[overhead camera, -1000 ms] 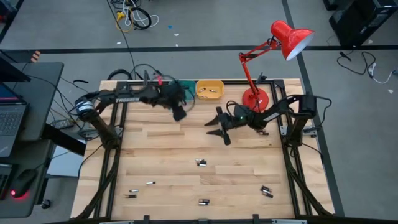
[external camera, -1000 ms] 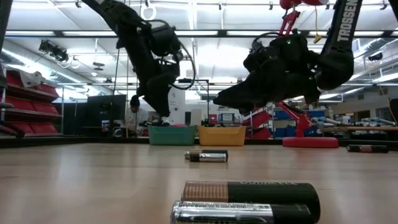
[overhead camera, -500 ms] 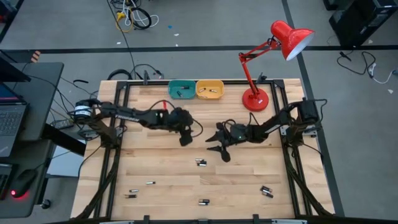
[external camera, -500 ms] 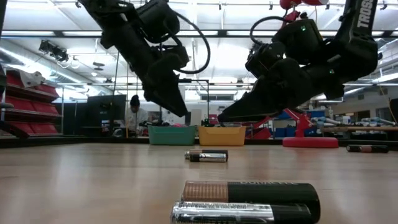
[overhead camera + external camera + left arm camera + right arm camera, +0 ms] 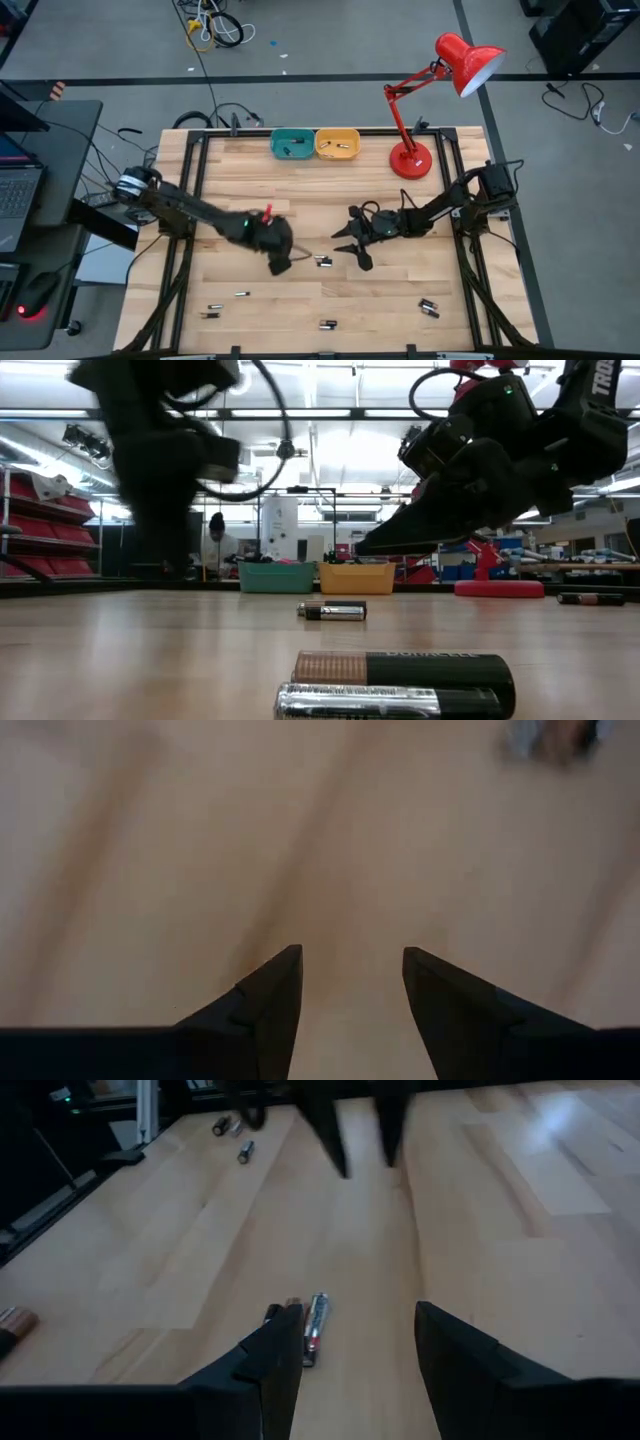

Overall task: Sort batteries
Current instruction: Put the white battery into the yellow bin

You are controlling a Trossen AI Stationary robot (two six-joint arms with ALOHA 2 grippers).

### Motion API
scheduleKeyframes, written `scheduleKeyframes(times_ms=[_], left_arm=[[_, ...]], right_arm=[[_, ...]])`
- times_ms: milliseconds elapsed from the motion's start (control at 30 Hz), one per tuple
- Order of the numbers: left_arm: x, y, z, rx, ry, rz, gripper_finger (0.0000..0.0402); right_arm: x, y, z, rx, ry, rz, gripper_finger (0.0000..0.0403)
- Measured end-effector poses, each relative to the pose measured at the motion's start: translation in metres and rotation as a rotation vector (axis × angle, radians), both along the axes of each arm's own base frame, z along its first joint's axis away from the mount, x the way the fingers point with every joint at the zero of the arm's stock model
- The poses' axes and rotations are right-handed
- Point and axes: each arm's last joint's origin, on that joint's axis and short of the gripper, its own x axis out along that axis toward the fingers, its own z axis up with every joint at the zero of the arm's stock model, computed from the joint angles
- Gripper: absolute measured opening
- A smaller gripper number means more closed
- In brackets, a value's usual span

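Three batteries [image 5: 322, 261] lie side by side on the table's middle; in the right wrist view these batteries [image 5: 310, 1320] sit just ahead of my fingers. More batteries lie near the near edge [image 5: 327, 324], [image 5: 428, 307], [image 5: 240, 294], [image 5: 210, 312]. My left gripper [image 5: 280, 267] hovers open just left of the group; its wrist view [image 5: 350, 960] shows bare wood between the fingers. My right gripper [image 5: 348, 248] is open, just right of the group, above the table [image 5: 365, 547]. The teal bin [image 5: 291, 144] and the yellow bin [image 5: 337, 144] stand at the far edge.
A red desk lamp [image 5: 410, 160] stands at the far right corner. In the low view two batteries [image 5: 400, 670] lie close to the camera and one [image 5: 590, 598] far right. A person [image 5: 215, 540] shows in the room behind. Bare wood lies between the arms and the bins.
My left gripper has swept from beside the teal bin toward the near edge and down, reaching the middle of the table left of the battery group. My right gripper has moved toward the near edge and lower, closer to that group. The batteries have stayed put.
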Motion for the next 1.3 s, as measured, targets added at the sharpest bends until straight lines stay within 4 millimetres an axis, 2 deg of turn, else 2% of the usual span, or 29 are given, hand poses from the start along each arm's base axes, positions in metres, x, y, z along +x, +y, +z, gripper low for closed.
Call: scheduleKeyframes(times_ms=[133, 233, 467, 767, 967, 1133, 1300], left_arm=[[-0.018, -0.030, -0.002, -0.084, 0.071, 0.060, 0.0190], [-0.029, -0.045, -0.003, -0.124, 0.119, 0.095, 0.0190], [-0.035, -0.049, 0.009, -0.100, 0.189, 0.225, 0.0190], [-0.026, -0.054, 0.017, -0.039, 0.044, 0.235, 0.0190], [-0.027, -0.071, 0.019, -0.106, -0.010, 0.177, 0.0190], [-0.043, -0.094, 0.018, -0.179, 0.060, 0.091, 0.0190], [-0.060, -0.114, 0.018, -0.179, 0.072, 0.003, 0.0190]], right_arm=[[0.000, 0.003, 0.000, -0.001, 0.000, 0.011, 0.0177], [-0.001, 0.004, 0.000, -0.002, 0.000, 0.015, 0.0177], [-0.001, 0.005, 0.000, 0.022, 0.004, 0.008, 0.0176], [-0.001, 0.006, 0.000, 0.024, -0.002, 0.012, 0.0176], [0.001, 0.005, 0.003, 0.023, -0.036, 0.016, 0.0177], [0.001, 0.005, 0.004, 0.023, -0.040, 0.016, 0.0176], [0.001, 0.005, 0.004, 0.016, -0.045, -0.004, 0.0175]])
